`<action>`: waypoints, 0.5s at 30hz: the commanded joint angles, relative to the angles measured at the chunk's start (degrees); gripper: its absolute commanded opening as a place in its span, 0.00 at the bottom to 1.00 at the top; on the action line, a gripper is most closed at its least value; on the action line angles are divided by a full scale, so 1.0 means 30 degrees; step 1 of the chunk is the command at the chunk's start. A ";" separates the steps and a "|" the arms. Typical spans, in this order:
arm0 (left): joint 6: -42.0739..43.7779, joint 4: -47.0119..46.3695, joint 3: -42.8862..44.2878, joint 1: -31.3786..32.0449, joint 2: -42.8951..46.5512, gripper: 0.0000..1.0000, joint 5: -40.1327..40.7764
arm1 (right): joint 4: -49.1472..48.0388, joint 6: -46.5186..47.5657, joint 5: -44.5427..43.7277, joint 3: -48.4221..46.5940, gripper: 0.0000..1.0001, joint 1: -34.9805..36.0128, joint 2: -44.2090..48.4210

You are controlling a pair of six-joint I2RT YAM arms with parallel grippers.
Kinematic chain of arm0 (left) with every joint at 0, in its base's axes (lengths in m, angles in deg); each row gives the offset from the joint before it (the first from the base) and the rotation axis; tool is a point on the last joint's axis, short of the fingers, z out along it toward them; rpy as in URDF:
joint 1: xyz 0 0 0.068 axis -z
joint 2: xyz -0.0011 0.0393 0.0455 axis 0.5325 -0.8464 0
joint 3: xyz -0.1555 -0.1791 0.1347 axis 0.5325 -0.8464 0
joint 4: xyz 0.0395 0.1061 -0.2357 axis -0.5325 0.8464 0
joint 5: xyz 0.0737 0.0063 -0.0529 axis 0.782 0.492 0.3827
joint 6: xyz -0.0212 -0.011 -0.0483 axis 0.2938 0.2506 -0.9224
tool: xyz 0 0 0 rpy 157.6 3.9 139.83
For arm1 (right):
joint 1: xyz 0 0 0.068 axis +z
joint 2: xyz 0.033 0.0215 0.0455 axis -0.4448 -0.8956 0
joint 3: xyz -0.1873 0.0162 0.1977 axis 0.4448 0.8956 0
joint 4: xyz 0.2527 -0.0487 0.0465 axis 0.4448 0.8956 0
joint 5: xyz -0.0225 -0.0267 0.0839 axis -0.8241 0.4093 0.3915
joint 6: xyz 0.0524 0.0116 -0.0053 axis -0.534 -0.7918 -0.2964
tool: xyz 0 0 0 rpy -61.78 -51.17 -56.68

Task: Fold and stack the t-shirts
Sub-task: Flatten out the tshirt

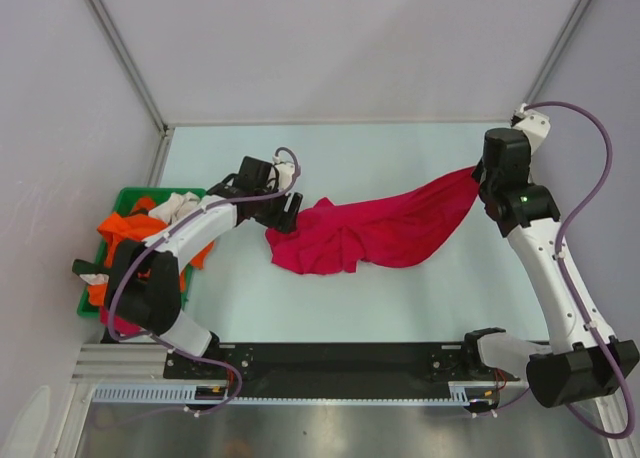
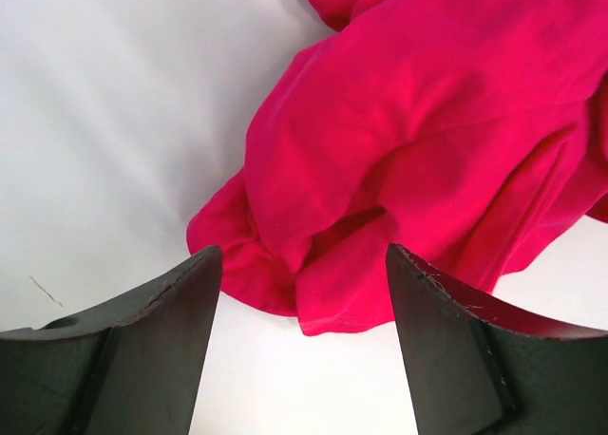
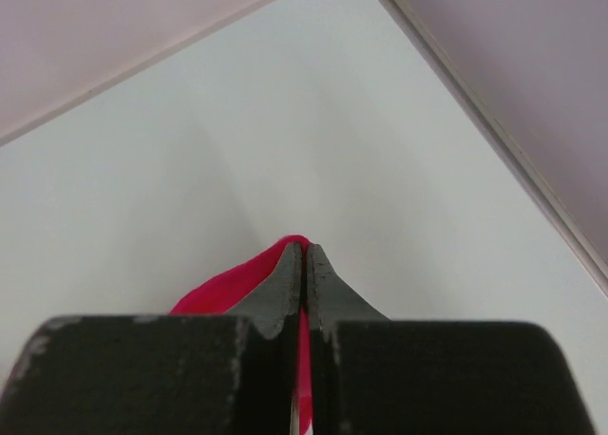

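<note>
Our right gripper [image 3: 304, 252] is pinched tight on a thin edge of the red t-shirt [image 1: 372, 230], holding that end up off the table [image 1: 400, 303] near the far right corner. Our left gripper [image 2: 304, 256] is spread wide and holds nothing, poised just above the crumpled left end of the same shirt. Between the two, the cloth sags in a bunched, twisted strip, not flat and with no fold in it. At the left edge, the green basket [image 1: 128, 192] holds more clothing, including an orange garment [image 1: 128, 226]. We see no folded stack anywhere, so we judge the task barely begun: this shirt needs spreading and folding, and the rest wait.
</note>
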 commanded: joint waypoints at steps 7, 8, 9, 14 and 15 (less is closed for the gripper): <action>-0.0524 -0.0496 0.1337 0.0210 0.0110 0.75 -0.0450 | -0.0252 -0.0860 0.0878 0.1053 0.00 0.0044 0.0093; -0.0407 -0.0467 0.1249 0.0328 0.0169 0.75 -0.0537 | -0.0281 -0.0830 0.0878 0.1082 0.00 0.0073 0.0063; -0.0174 -0.0409 0.1045 0.0445 0.0227 0.75 -0.0538 | -0.0369 -0.0714 0.0820 0.1082 0.00 0.0219 0.0092; 0.0618 -0.0408 0.0312 0.1734 0.0638 0.72 -0.0538 | -0.0545 -0.0625 0.0615 0.1258 0.00 0.0776 -0.0083; 0.0590 -0.0292 0.0224 0.1880 0.0609 0.71 -0.0567 | -0.0545 -0.0596 0.0556 0.1287 0.00 0.0893 -0.0113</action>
